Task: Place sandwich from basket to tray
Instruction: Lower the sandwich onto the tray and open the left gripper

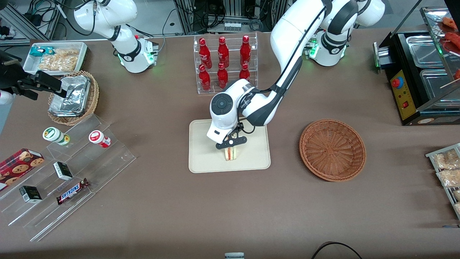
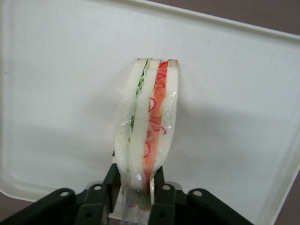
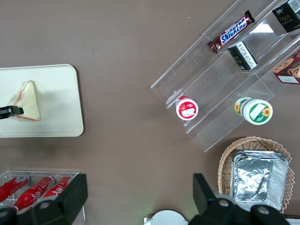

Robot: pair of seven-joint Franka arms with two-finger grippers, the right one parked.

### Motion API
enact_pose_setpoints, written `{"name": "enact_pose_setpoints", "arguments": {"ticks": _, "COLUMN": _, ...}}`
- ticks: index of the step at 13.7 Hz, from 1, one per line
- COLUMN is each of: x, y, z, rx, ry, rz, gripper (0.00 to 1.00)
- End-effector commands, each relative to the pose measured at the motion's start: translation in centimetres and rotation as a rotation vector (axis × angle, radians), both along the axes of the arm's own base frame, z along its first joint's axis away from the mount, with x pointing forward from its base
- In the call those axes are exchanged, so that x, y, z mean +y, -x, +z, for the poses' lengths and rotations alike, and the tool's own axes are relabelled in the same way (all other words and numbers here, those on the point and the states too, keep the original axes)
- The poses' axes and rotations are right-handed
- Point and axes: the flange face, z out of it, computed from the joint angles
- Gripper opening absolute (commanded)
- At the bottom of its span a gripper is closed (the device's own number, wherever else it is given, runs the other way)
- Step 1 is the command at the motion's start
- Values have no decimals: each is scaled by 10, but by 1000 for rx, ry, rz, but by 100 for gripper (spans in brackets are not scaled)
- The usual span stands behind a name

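The sandwich is a pale wedge with red and green layers, wrapped in clear film. It stands on edge over the middle of the cream tray. I cannot tell whether it rests on the tray. My left gripper is just above it, shut on the sandwich's upper end, one black finger on each bread face. The reddish-brown basket sits empty beside the tray, toward the working arm's end of the table.
A clear rack of red bottles stands farther from the front camera than the tray. Toward the parked arm's end are an acrylic step shelf of snacks, a tan basket of foil packs and a white bin. A food warmer stands at the working arm's end.
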Motion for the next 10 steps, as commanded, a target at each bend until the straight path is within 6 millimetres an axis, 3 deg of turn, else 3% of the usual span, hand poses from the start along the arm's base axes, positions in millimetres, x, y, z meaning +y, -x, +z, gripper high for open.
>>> {"name": "enact_pose_setpoints", "arguments": {"ticks": 1, "x": -7, "y": -1, "z": 21, "rx": -16, "ry": 22, "rz": 49, "gripper": 100}}
{"name": "enact_pose_setpoints", "arguments": {"ticks": 7, "x": 11, "y": -6, "z": 101, "rx": -63, "ry": 50, "rz": 40, "gripper": 100}}
{"name": "enact_pose_setpoints", "arguments": {"ticks": 10, "x": 56, "y": -18, "z": 132, "rx": 5, "ry": -7, "rz": -37, "gripper": 100}}
